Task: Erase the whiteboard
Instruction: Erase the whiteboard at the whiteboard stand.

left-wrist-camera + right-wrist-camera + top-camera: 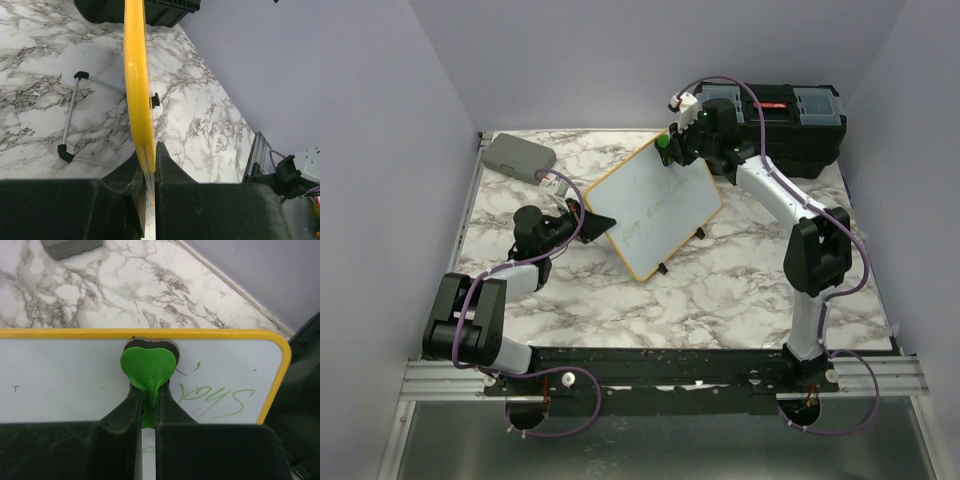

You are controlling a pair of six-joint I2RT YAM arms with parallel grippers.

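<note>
The whiteboard (655, 205) is pinched by left gripper (592, 222); right gripper (148, 400) pinches green eraser (149, 365) against it.

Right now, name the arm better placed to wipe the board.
Right. The right fingers pinch the green heart-shaped eraser at the top edge of the whiteboard, near the green writing; the left fingers only clamp the yellow frame.

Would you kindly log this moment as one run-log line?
left gripper: shut on whiteboard frame | right gripper: shut on green heart eraser, at top edge | green writing: not yet erased
</note>
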